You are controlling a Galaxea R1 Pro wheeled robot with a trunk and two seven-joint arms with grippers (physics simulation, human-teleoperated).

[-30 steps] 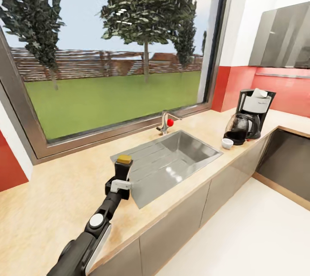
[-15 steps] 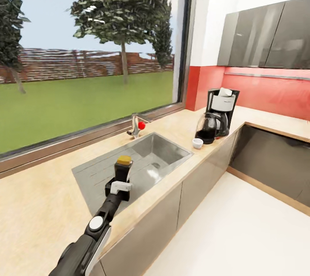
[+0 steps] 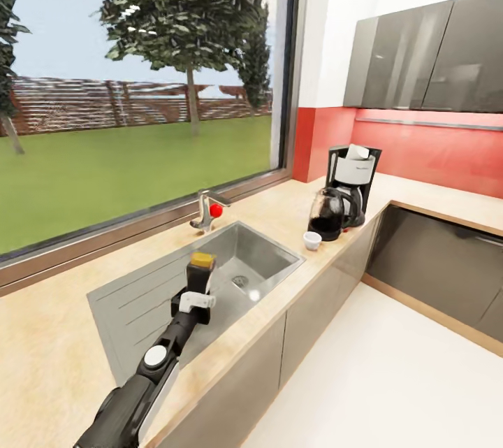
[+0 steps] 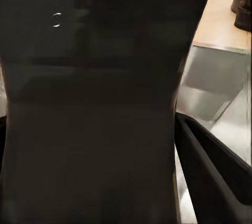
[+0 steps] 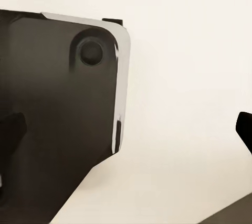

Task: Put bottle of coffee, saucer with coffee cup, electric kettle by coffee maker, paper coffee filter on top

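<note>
**Over the sink, coffee bottle in hand**

Above the steel sink [image 3: 209, 280], the left gripper [image 3: 198, 287] holds the bottle of coffee [image 3: 202, 268] upright, its fingers clenched on the dark body below the yellow cap. From the left wrist camera the bottle [image 4: 100, 103] is a broad dark slab, with one black finger [image 4: 210, 171] beside it. Further along the tabletop [image 3: 56, 336], near the corner, stand the coffee maker [image 3: 351, 182] with a white shape on its top, likely the paper coffee filter [image 3: 357, 152], the egg-shaped electric kettle [image 3: 327, 214] just in front of it, and the coffee cup [image 3: 312, 240] close by; whether a saucer lies under the cup is too small to tell.

The bottle looks rigid, probably glass or hard plastic, with smooth flat sides that could slide in a loose grip. Its squarish form suits a hold across two opposite faces, low enough to keep it from tipping, which is roughly how it is held. It should be set down gently, base flat, beside the machine.

Whether the right gripper is clenched or released cannot be told.
</note>
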